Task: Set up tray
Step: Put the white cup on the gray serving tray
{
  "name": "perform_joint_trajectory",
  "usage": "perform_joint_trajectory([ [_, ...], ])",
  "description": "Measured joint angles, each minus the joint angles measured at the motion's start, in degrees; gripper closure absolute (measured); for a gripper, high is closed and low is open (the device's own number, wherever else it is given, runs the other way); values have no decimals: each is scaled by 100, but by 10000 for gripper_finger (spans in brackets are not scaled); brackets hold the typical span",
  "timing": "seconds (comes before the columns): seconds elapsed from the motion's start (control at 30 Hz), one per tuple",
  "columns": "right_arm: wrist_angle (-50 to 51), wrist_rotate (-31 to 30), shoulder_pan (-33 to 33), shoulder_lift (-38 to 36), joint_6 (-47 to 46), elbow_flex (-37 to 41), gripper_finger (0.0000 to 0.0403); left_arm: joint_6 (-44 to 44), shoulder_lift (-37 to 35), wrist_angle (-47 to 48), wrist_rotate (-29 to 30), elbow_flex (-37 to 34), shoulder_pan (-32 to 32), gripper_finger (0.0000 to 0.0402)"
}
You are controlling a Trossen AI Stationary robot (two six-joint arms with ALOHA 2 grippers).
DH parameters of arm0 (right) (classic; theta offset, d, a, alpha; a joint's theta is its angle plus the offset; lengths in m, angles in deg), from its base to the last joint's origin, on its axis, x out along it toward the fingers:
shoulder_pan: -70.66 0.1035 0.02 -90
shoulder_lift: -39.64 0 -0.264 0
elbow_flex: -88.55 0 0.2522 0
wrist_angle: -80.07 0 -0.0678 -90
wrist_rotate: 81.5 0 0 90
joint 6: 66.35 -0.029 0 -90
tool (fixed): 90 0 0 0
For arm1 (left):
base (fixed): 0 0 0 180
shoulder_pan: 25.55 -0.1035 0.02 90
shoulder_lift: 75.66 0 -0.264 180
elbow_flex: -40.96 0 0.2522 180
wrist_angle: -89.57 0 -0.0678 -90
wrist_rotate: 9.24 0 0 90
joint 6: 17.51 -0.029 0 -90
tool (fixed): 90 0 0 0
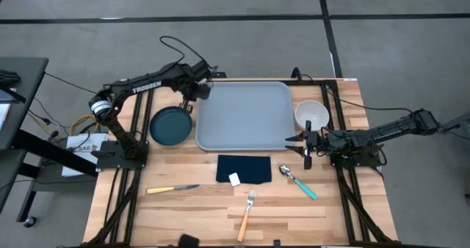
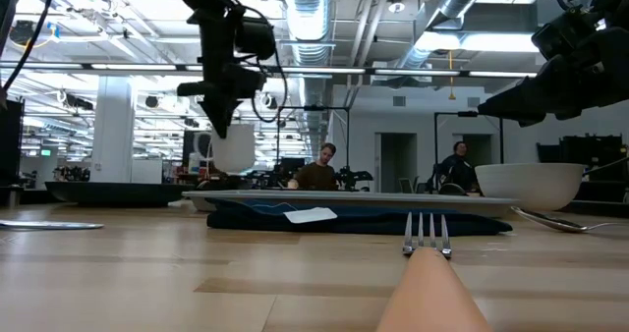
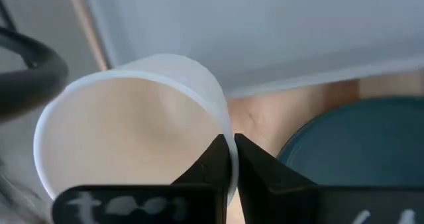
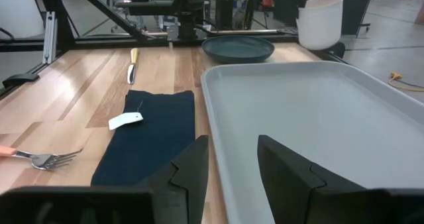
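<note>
- A white cup (image 3: 132, 124) is clamped by its rim in the left tool (image 3: 230, 159), raised beside the tray (image 1: 246, 116).
- The right tool (image 4: 228, 161), fingers apart, is poised at the tray's rim.
- The thin rim pinch could slip, and the cup be dropped.

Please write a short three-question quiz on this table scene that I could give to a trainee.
1. True or false: the left gripper grips a white cup by its rim, lifted off the table.
2. Multiple choice: the fork has a handle that is A) teal, B) orange, C) yellow.
3. Fill in: the right gripper is open at the near right edge of the ____, next to the white bowl.

Key
1. True: the low view shows the cup hanging above the table, near the dark round plate.
2. B. The spoon has the teal handle, the knife the yellow one.
3. tray.
</note>
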Motion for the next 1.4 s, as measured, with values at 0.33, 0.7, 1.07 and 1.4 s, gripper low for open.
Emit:
perform_joint_trajectory([
  [0.33, -1, 0, 0, -1, 0, 0, 281, -2235, 0, -320, -19, 0, 512, 397],
  [0.7, -1, 0, 0, 1, 0, 2, 281, -2361, 0, -550, -308, 0, 58, 397],
  [1.07, 0, 0, -1, 1, 0, 2, 281, -2070, 0, -1078, -447, 0, 6, 397],
  [1.4, -1, 0, -1, 0, -1, 1, 281, -1561, 124, -946, -974, 4, -27, 397],
])
